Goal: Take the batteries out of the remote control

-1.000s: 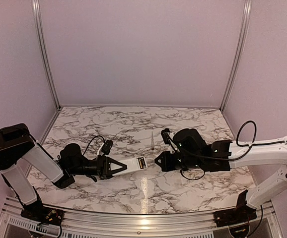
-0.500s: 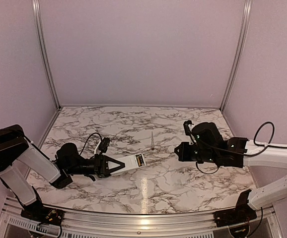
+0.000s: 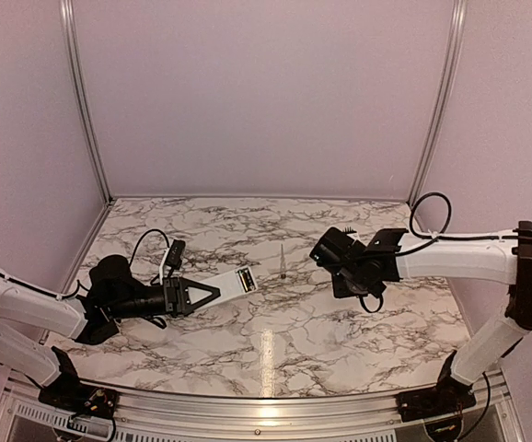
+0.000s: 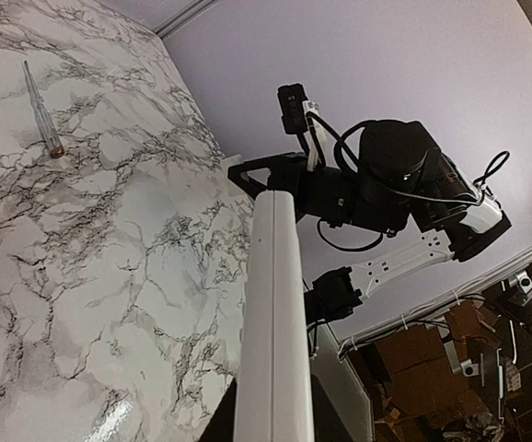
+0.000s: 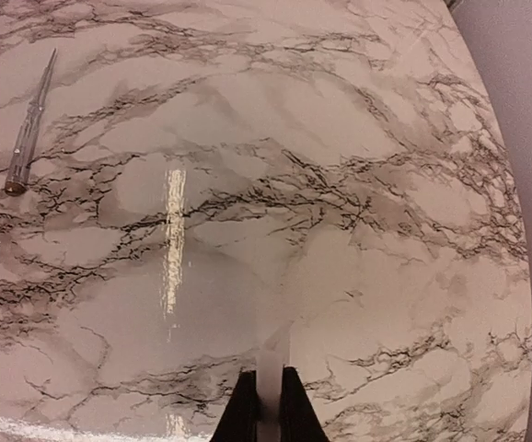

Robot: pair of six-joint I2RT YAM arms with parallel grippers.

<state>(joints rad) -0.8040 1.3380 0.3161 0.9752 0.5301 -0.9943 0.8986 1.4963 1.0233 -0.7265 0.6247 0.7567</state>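
Observation:
My left gripper is shut on one end of the remote control, a slim white bar held well above the table and pointing right. Near the bar's free end an open compartment shows dark and gold; the batteries there are too small to make out singly. The left wrist view has the remote control running up from my left gripper, narrow side edge toward the camera. My right gripper hovers to the right of the remote, apart from it. In the right wrist view my right gripper is shut on a thin white strip.
A long thin grey rod with a dark tip lies on the marble table between the two grippers, also seen as the rod at upper left of the right wrist view. Purple walls and metal rails enclose the table.
My right gripper drew away from the remote's free end, going right and then toward the back. My left gripper carried the remote a little to the left and back.

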